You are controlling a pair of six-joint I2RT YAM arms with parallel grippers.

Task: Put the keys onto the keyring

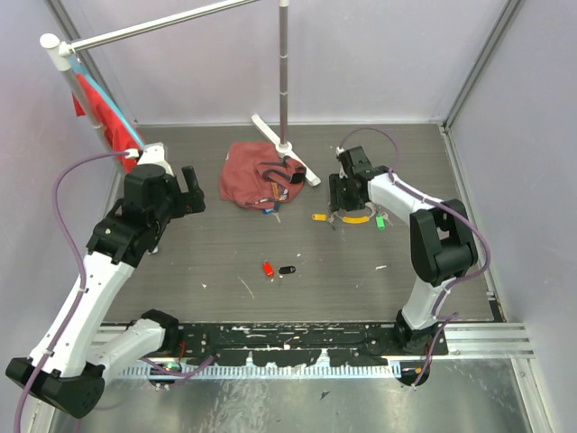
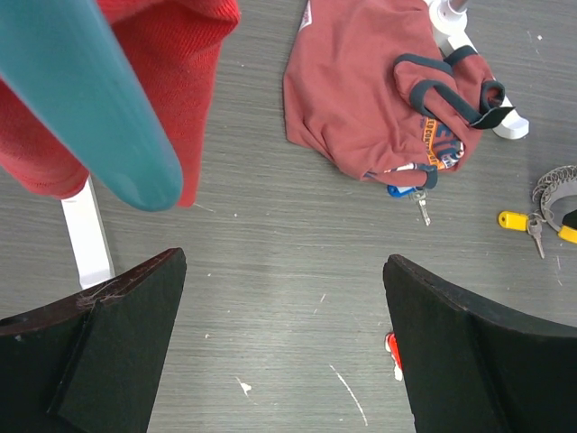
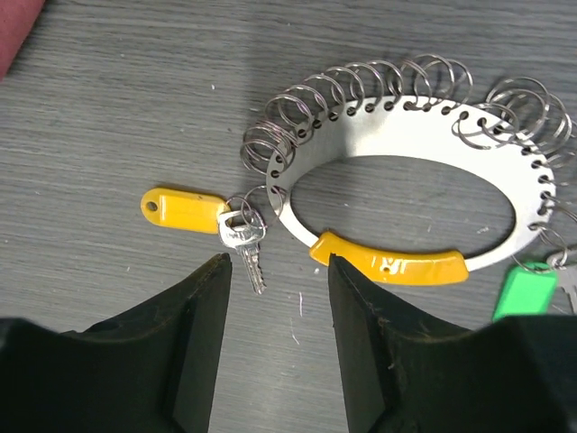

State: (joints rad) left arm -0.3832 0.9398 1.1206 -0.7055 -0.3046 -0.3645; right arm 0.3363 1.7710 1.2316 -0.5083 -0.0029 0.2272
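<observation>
The keyring (image 3: 406, 171) is a white oval band edged with many thin silvery wire loops, with a yellow grip (image 3: 388, 263) on its near side. It lies flat at the right of the table (image 1: 356, 215). A yellow-tagged key (image 3: 243, 239) hangs from one loop, and a green tag (image 3: 523, 290) shows at the ring's right. My right gripper (image 3: 278, 266) hovers just short of that key and the yellow grip, jaws partly apart and holding nothing. A red key (image 1: 268, 269) and a black key (image 1: 287, 270) lie loose mid-table. My left gripper (image 2: 284, 271) stands wide open over bare table.
A maroon cloth (image 1: 257, 185) lies at the back centre with a blue-tagged key (image 2: 406, 191) poking out from its edge. The white-footed pole stand (image 1: 285, 144) rises behind it. A red cloth on a teal hanger (image 2: 99, 99) hangs at the far left.
</observation>
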